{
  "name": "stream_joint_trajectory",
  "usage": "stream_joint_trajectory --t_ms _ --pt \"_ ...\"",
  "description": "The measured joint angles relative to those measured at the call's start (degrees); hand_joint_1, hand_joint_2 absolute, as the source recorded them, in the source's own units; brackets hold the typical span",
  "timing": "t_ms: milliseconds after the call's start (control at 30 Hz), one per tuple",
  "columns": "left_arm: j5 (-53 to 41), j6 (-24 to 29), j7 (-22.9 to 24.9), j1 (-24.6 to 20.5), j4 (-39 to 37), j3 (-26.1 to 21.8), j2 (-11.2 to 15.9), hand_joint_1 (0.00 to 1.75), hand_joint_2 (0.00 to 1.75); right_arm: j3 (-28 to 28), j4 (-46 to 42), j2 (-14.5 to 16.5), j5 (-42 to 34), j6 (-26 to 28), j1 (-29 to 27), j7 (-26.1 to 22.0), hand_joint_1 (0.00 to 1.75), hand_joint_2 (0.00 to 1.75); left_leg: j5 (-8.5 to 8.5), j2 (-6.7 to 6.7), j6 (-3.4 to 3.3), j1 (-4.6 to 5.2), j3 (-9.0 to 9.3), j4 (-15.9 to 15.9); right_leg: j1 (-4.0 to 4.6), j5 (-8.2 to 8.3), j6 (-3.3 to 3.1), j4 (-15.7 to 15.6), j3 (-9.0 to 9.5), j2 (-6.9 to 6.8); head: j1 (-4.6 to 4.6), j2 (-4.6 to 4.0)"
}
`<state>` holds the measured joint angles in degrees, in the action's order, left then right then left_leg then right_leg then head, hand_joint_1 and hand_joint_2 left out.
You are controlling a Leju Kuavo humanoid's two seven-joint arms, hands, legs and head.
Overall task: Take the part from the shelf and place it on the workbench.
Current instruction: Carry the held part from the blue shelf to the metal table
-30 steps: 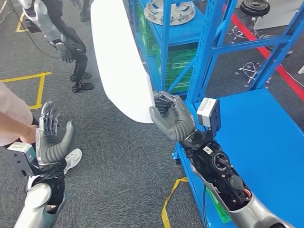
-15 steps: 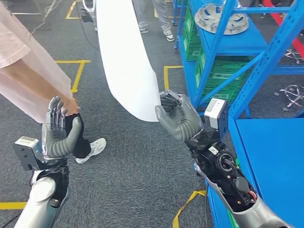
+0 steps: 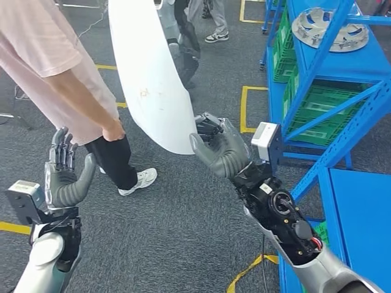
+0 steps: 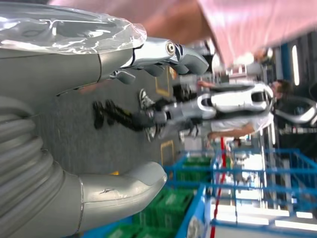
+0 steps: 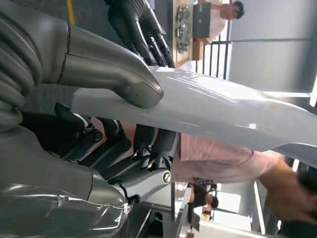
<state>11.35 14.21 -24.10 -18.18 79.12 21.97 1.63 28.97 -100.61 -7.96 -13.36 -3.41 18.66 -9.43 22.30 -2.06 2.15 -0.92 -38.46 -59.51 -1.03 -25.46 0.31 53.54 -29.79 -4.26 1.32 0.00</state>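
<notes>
Part off the shelf (image 3: 322,67) — white panel (image 3: 149,73) pinched at its lower edge in right hand (image 3: 220,146), held over the floor beside a person (image 3: 55,67); left hand (image 3: 65,177) spread and empty — drop on the worktop not yet done.

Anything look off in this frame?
A person stands close, one hand right by the white panel. The right hand pinches that long panel only at its lower edge, so it sticks up tilted and unsupported. The left hand holds nothing.
</notes>
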Motion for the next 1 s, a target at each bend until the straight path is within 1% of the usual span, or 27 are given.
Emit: stream_joint_trajectory --t_ms 33,67,133,167,200,233,300,333,367,400,433,467,500,533,567,600,633,667,700,733,800,833,867,900,933,967,1000 --pt "0.0 0.0 0.0 -0.1 0.0 0.0 0.0 0.0 1.75 0.0 0.0 0.0 0.0 -0.1 0.1 -0.1 1.75 1.75 -0.96 -0.8 -0.27 0.15 1.69 3.1 0.14 -0.27 0.33 0.1 0.12 -0.56 -0.04 0.0" --pt "0.0 0.1 0.0 -0.1 0.0 0.0 0.1 0.0 1.75 0.0 0.1 0.0 -0.2 -0.3 0.2 -0.2 1.75 1.75 -1.29 -1.27 -0.66 0.33 2.61 4.8 0.31 -0.5 0.67 0.2 0.27 -1.06 -0.01 0.0" --pt "0.0 0.5 0.1 -0.1 0.0 0.0 0.2 0.0 1.75 0.1 0.2 0.0 -0.6 -1.1 0.4 -0.7 1.75 1.75 -1.14 -0.22 -1.57 0.59 2.64 5.1 0.45 -0.77 1.26 0.2 0.65 -2.05 0.22 0.0" --pt "0.0 0.8 0.2 -0.1 0.0 0.0 0.3 0.0 1.75 0.2 0.4 0.0 -0.8 -1.5 0.6 -1.0 1.75 1.75 -1.1 0.38 -1.95 0.5 2.73 5.1 0.32 -1.06 1.58 0.3 0.71 -1.98 0.34 0.0" --pt "0.0 1.0 0.2 -0.1 0.1 0.0 0.4 0.0 1.75 0.2 0.5 0.0 -0.9 -2.0 0.7 -1.3 1.75 1.75 -1.07 0.98 -2.31 0.36 2.9 5.2 0.16 -1.79 1.82 1.1 0.49 -1.14 0.45 0.0" --pt "0.0 1.2 0.2 0.0 0.1 0.0 0.5 0.0 1.75 0.3 0.7 0.0 -0.9 -2.2 0.9 -1.5 1.75 1.75 -1.08 1.57 -2.7 0.19 3.1 5.4 0.0 -3.06 2.0 3.1 -0.32 0.15 0.67 0.0" --pt "0.0 1.3 0.4 0.1 0.2 0.0 0.5 0.0 1.75 0.3 1.0 0.0 -0.9 -2.5 1.1 -1.7 1.75 1.75 -1.02 2.79 -3.19 0.08 3.33 5.4 -0.09 -6.63 2.1 10.7 -3.89 3.01 1.35 0.0" --pt "0.0 1.3 0.5 0.2 0.2 0.0 0.6 0.0 1.75 0.3 1.2 0.0 -0.9 -2.6 1.1 -1.7 1.75 1.75 -1.02 3.49 -3.31 0.16 3.35 5.4 -0.07 -8.06 2.11 14.9 -6.07 3.6 1.7 0.0" --pt "0.0 1.2 0.6 0.3 0.2 0.0 0.6 0.0 1.75 0.3 1.4 0.0 -0.9 -2.6 1.1 -1.7 1.75 1.75 -1.0 4.26 -3.35 0.26 3.38 5.4 -0.03 -8.57 2.08 17.8 -7.72 3.88 1.99 0.0" --pt "0.0 1.1 0.7 0.4 0.2 0.0 0.6 0.0 1.75 0.3 1.6 0.0 -0.8 -2.5 1.0 -1.7 1.75 1.75 -0.98 5.09 -3.37 0.35 3.43 5.4 -0.02 -7.94 1.96 18.4 -8.43 4.04 2.22 0.0" --pt "0.0 1.0 0.9 0.5 0.2 0.0 0.6 0.0 1.75 0.3 1.7 0.0 -0.6 -2.3 1.0 -1.6 1.75 1.75 -0.98 5.96 -3.36 0.42 3.51 5.4 0.0 -6.17 1.71 16.7 -8.03 4.25 2.45 0.0" --pt "0.0 0.8 1.0 0.5 0.2 0.0 0.6 0.0 1.75 0.3 1.7 0.0 -0.3 -1.9 0.8 -1.5 1.75 1.75 -0.97 6.82 -3.35 0.46 3.61 5.3 0.04 -3.7 1.36 13.1 -6.72 4.89 2.66 0.0" --pt "0.0 0.7 1.1 0.5 0.2 0.0 0.5 0.0 1.75 0.2 1.7 0.0 0.0 -1.6 0.6 -1.3 1.75 1.75 -0.96 7.59 -3.32 0.42 3.65 5.3 0.04 -1.44 0.89 8.9 -5.12 6.35 2.87 0.0" --pt "0.0 0.6 1.1 0.5 0.2 0.0 0.5 0.0 1.75 0.2 1.5 0.0 0.2 -1.3 0.3 -1.2 1.75 1.75 -0.98 8.39 -3.18 0.4 3.59 5.3 0.02 0.12 0.49 5.2 -3.67 7.77 2.91 0.0" --pt "0.0 0.6 1.2 0.5 0.2 0.0 0.4 0.0 1.75 0.2 1.4 0.0 0.3 -1.1 0.0 -1.1 1.75 1.75 -1.03 9.04 -2.94 0.3 3.39 5.2 0.07 0.74 0.21 2.7 -2.53 8.85 2.97 0.0" --pt "0.0 0.6 1.2 0.5 0.2 0.0 0.4 0.0 1.75 0.2 1.3 0.0 0.3 -1.1 -0.2 -1.0 1.75 1.75 -1.16 9.68 -2.59 0.15 3.13 5.2 0.13 0.68 0.04 1.5 -1.9 9.37 3.0 0.0" --pt "0.0 0.6 1.3 0.5 0.2 0.0 0.4 0.0 1.75 0.2 1.2 0.0 0.3 -1.0 -0.3 -1.0 1.75 1.75 -1.35 10.4 -2.14 0.07 2.89 5.3 0.21 0.53 -0.01 0.9 -1.49 8.87 2.98 0.0" --pt "0.0 0.7 1.3 0.5 0.3 0.0 0.4 0.0 1.75 0.2 1.2 0.0 0.3 -1.0 -0.4 -1.0 1.75 1.75 -1.44 10.45 -1.81 0.03 2.71 5.4 0.12 0.55 -0.07 0.5 -1.07 8.11 3.08 0.0" --pt "0.0 0.8 1.3 0.5 0.3 0.0 0.4 0.0 1.75 0.2 1.1 0.0 0.3 -1.0 -0.4 -0.9 1.75 1.75 -1.19 9.5 -1.48 0.17 2.47 5.0 -0.03 0.73 -0.17 0.1 -0.79 7.36 2.92 0.0" --pt "0.0 1.0 1.4 0.4 0.3 0.0 0.4 0.0 1.75 0.2 1.1 0.0 0.3 -1.0 -0.5 -0.9 1.75 1.75 -0.31 7.89 -1.21 0.34 1.79 3.7 -0.19 0.89 -0.33 -0.2 -0.51 6.53 2.51 0.0" --pt "0.1 1.3 1.4 0.3 0.3 0.0 0.5 0.0 1.75 0.2 1.0 0.0 0.3 -1.1 -0.7 -0.8 1.75 1.75 2.93 4.11 -0.72 0.39 -1.26 -2.5 -0.22 0.98 -0.57 -0.6 -0.23 4.87 1.56 0.0" --pt "0.1 1.4 1.5 0.3 0.3 0.0 0.5 0.0 1.75 0.2 1.0 0.0 0.3 -1.2 -0.9 -0.8 1.75 1.75 4.57 3.25 -0.47 0.19 -3.32 -6.5 -0.15 0.92 -0.67 -0.5 -0.24 4.0 1.16 0.0" --pt "0.1 1.5 1.5 0.5 0.3 0.0 0.5 0.0 1.75 0.2 0.9 0.0 0.3 -1.2 -1.0 -0.7 1.75 1.75 5.44 2.84 -0.23 0.01 -4.91 -9.5 -0.11 0.83 -0.68 -0.5 -0.25 3.15 0.92 0.0" --pt "0.2 1.6 1.6 0.6 0.3 0.0 0.5 0.0 1.75 0.3 0.9 0.0 0.3 -1.2 -1.0 -0.7 1.75 1.75 5.33 2.58 -0.02 -0.15 -5.57 -10.6 -0.13 0.7 -0.64 -0.4 -0.26 2.3 0.67 0.0" --pt "0.2 1.8 1.6 0.8 0.3 0.0 0.5 0.0 1.75 0.3 0.9 0.0 0.3 -1.2 -1.1 -0.6 1.75 1.75 4.27 2.3 0.13 -0.27 -4.99 -9.5 -0.17 0.55 -0.53 -0.3 -0.24 1.5 0.45 0.0" --pt "0.3 1.9 1.7 0.8 0.4 0.0 0.6 0.0 1.75 0.3 0.9 0.0 0.3 -1.2 -1.0 -0.6 1.75 1.75 2.5 1.75 0.21 -0.35 -3.21 -6.2 -0.23 0.34 -0.34 -0.1 -0.17 0.74 0.25 0.0" --pt "0.3 2.0 1.7 0.8 0.4 0.0 0.6 0.0 1.75 0.3 0.9 0.0 0.3 -1.2 -1.0 -0.6 1.75 1.75 0.91 0.52 0.18 -0.34 -0.96 -1.9 -0.2 0.07 -0.06 0.0 -0.06 0.04 0.06 0.0"
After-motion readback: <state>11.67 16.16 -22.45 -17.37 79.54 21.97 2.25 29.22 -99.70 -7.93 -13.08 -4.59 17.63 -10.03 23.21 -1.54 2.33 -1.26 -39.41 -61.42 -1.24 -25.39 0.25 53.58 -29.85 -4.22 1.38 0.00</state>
